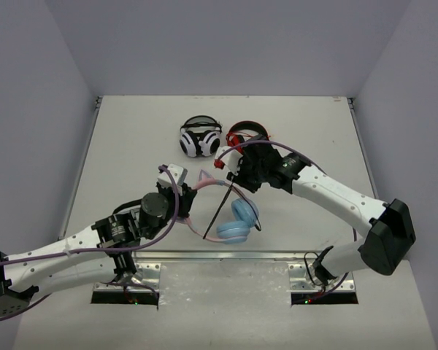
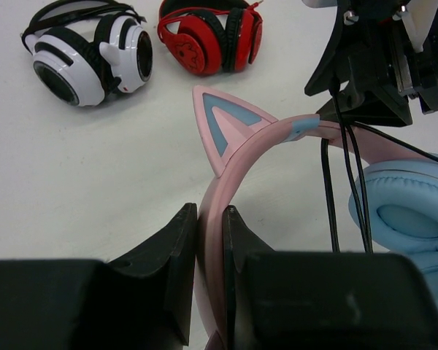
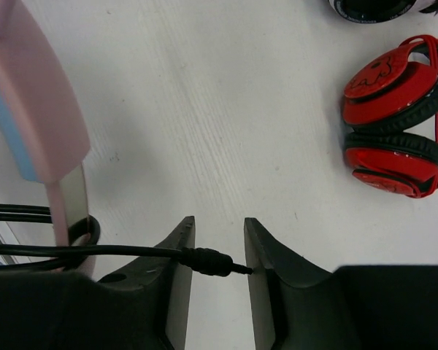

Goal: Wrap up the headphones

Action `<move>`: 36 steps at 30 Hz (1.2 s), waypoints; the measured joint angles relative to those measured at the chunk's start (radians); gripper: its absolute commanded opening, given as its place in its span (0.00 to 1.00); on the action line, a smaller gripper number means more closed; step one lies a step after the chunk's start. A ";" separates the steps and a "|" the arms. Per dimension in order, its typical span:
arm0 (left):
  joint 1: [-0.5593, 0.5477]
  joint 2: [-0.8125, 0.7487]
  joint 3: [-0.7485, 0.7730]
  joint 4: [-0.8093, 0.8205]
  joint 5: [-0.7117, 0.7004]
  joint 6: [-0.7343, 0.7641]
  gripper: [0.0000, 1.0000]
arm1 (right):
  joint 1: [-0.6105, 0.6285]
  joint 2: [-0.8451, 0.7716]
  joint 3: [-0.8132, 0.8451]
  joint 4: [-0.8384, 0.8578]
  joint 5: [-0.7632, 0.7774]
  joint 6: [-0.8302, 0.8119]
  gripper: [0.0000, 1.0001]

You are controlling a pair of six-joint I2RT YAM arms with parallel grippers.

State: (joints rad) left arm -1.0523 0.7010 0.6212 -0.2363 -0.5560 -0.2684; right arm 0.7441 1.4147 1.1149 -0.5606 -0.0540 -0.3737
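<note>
The headphones are held up over the front of the table, with light blue ear cups (image 1: pixel 237 219), a pink headband (image 1: pixel 197 188) and a cat ear (image 2: pixel 223 124). My left gripper (image 1: pixel 181 208) is shut on the headband (image 2: pixel 233 157), which is pinched between its fingers in the left wrist view (image 2: pixel 210 215). My right gripper (image 1: pixel 237 171) hovers just above the headband's far end. Its jaws stand apart (image 3: pixel 219 226), and the black cable's plug (image 3: pixel 204 260) lies across the gap, tip touching the right finger. The cable (image 1: pixel 223 204) hangs down from there past the ear cups.
White-and-black headphones (image 1: pixel 199 138) and red-and-black headphones (image 1: pixel 247 133) lie just behind the right gripper. Both also show in the left wrist view, the white pair (image 2: pixel 87 55) and the red pair (image 2: pixel 212 40). White walls enclose the table on three sides.
</note>
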 measured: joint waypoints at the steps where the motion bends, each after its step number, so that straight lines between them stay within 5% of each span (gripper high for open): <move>1: 0.000 0.000 0.001 -0.003 0.000 0.002 0.00 | -0.007 0.002 0.000 0.001 0.000 0.000 0.36; 13: 0.000 0.003 0.013 -0.023 0.024 0.006 0.00 | -0.097 0.013 0.005 0.010 -0.046 0.051 0.44; 14: -0.001 0.003 0.013 -0.022 0.038 0.005 0.00 | -0.108 0.018 0.008 0.010 -0.036 0.058 0.68; 15: -0.002 0.003 0.013 -0.023 0.048 0.005 0.00 | -0.118 0.024 0.014 0.009 -0.025 0.076 0.74; 25: -0.003 -0.023 0.013 -0.014 0.071 0.006 0.00 | -0.174 0.068 0.032 0.005 0.010 0.161 0.74; 36: 0.023 0.069 0.036 0.018 0.178 0.077 0.00 | -0.518 -0.005 0.092 -0.044 -0.008 0.541 0.74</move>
State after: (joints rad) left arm -1.0290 0.7696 0.6571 -0.2180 -0.3782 -0.1909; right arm 0.2260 1.4094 1.2068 -0.6044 -0.0616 0.1673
